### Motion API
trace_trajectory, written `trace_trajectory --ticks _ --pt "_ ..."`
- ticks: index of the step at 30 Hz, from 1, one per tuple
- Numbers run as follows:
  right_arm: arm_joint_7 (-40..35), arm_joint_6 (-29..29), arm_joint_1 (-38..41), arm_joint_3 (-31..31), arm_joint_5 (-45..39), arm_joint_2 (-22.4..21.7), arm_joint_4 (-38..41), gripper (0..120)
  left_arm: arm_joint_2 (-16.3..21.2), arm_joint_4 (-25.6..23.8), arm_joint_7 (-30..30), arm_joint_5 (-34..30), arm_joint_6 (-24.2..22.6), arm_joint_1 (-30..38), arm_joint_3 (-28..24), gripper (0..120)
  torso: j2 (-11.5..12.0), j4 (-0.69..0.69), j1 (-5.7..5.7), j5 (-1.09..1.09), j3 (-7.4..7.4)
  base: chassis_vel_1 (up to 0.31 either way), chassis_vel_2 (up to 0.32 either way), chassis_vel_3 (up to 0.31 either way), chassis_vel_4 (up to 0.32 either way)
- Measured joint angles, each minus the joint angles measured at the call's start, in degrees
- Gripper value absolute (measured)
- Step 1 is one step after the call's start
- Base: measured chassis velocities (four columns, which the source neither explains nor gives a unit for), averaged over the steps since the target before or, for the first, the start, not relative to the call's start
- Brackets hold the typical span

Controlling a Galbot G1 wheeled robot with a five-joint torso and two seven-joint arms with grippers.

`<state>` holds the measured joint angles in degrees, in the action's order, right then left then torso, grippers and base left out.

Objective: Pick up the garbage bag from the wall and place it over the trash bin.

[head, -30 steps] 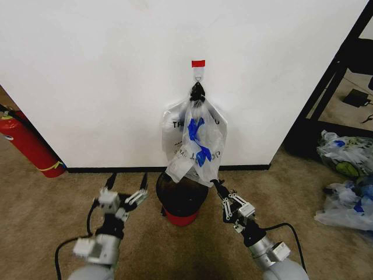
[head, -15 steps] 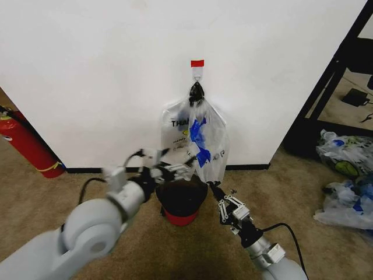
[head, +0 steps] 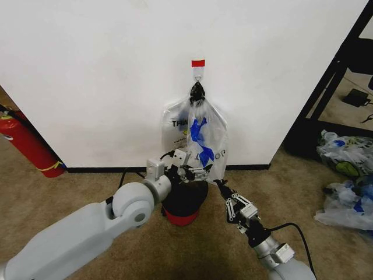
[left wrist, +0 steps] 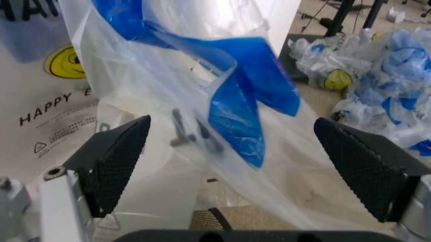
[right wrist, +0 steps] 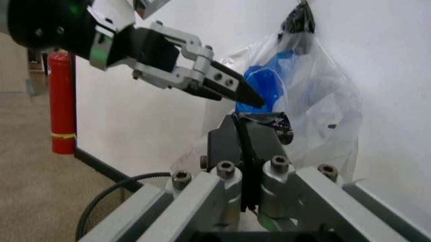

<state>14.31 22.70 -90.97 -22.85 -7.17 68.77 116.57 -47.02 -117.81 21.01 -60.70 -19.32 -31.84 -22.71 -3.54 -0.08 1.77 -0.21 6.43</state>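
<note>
The garbage bag [head: 201, 140], thin clear plastic with blue strokes [left wrist: 249, 101], hangs from a hook under red tape [head: 198, 63] on the white wall [head: 105, 76]. Under it on the floor stands the black mesh trash bin [head: 183, 201] with a red base. My left arm reaches across above the bin, and my left gripper [head: 195, 171] is open at the bag's lower part, its pads [left wrist: 114, 161] wide apart on either side of the plastic. My right gripper [head: 220, 185] is shut, with its tips at the bag's lower right edge. I cannot tell whether they hold any plastic.
A second clear bag with black lettering [head: 176, 124] hangs behind on the same hook. A red fire extinguisher [head: 26, 143] leans at the wall on the left. On the right, a black shelf frame [head: 344, 70] and a heap of plastic bags [head: 347, 154] stand on the carpet.
My left arm swung across from the left to the bag's lower part above the bin. The bag shifted a little. The right gripper hardly moved.
</note>
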Motion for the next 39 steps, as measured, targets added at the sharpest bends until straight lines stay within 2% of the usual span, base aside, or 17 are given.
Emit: trace_trajectory --ticks 5,11,12,16,17,18,23,24,27,36,39 --pt "0.00 0.10 -0.19 -0.21 -0.32 -0.08 -0.29 0 -1.24 2.09 -0.03 0.39 0.75 1.41 -0.29 81 0.00 0.01 0.00 -0.01 0.00 0.000 0.000 0.000 0.000" --pt "-0.01 0.07 -0.01 -0.22 -0.96 -0.20 -0.53 0 -2.25 3.83 -0.31 0.83 1.21 2.29 -1.61 53 0.00 0.01 0.00 0.00 0.00 0.000 0.000 0.000 0.000" --pt "-0.01 0.07 -0.01 -0.22 -0.96 -0.20 -0.53 0 -2.25 3.83 -0.31 0.83 1.21 2.29 -1.61 53 0.00 0.01 0.00 0.00 0.00 0.000 0.000 0.000 0.000" --pt "-0.05 -0.08 -0.27 -0.38 -1.17 -0.20 -0.22 0 -2.92 4.57 -0.35 1.31 1.59 2.28 -1.81 39 0.00 0.01 0.00 0.00 0.00 0.000 0.000 0.000 0.000" --pt "-0.08 -0.07 -0.51 -0.53 -1.19 -0.26 -0.19 0 -3.33 4.92 -0.35 1.38 1.75 2.66 -1.83 31 0.00 0.00 0.00 -0.01 0.00 0.000 0.000 0.000 0.000" --pt "-0.08 -0.07 -0.51 -0.53 -1.19 -0.26 -0.19 0 -3.33 4.92 -0.35 1.38 1.75 2.66 -1.83 31 0.00 0.00 0.00 -0.01 0.00 0.000 0.000 0.000 0.000" --pt "-0.34 0.02 -0.76 -0.73 -1.22 -0.34 -0.36 0 -3.91 5.18 -0.19 1.40 2.12 4.05 -1.81 11 0.00 -0.01 0.00 0.00 0.00 0.000 0.000 0.000 0.000" --pt "-0.37 0.02 -0.76 -0.74 -1.22 -0.33 -0.40 0 -3.91 5.17 -0.19 1.40 2.12 4.06 -1.80 11 0.00 -0.01 0.00 0.00 0.00 0.000 0.000 0.000 0.000" --pt "-0.78 0.09 -0.52 -0.83 -1.27 -0.25 -0.97 0 -3.50 4.59 -0.05 1.40 2.18 3.99 -1.20 0 0.00 0.00 0.00 -0.01 0.00 0.000 0.000 0.000 0.000" --pt "-5.46 -2.26 -1.00 -0.88 -0.43 -0.20 -1.30 0 -0.30 -0.50 1.22 1.46 2.58 -0.35 4.97 0 0.00 0.01 0.00 -0.02 0.00 0.000 0.000 0.000 0.000" --pt "-7.20 -3.19 -1.77 -0.96 0.03 -0.58 -0.57 10 0.88 -2.39 1.35 3.76 3.39 -3.30 8.92 0 0.00 0.01 0.00 -0.01 -0.01 0.000 0.000 0.000 0.000"
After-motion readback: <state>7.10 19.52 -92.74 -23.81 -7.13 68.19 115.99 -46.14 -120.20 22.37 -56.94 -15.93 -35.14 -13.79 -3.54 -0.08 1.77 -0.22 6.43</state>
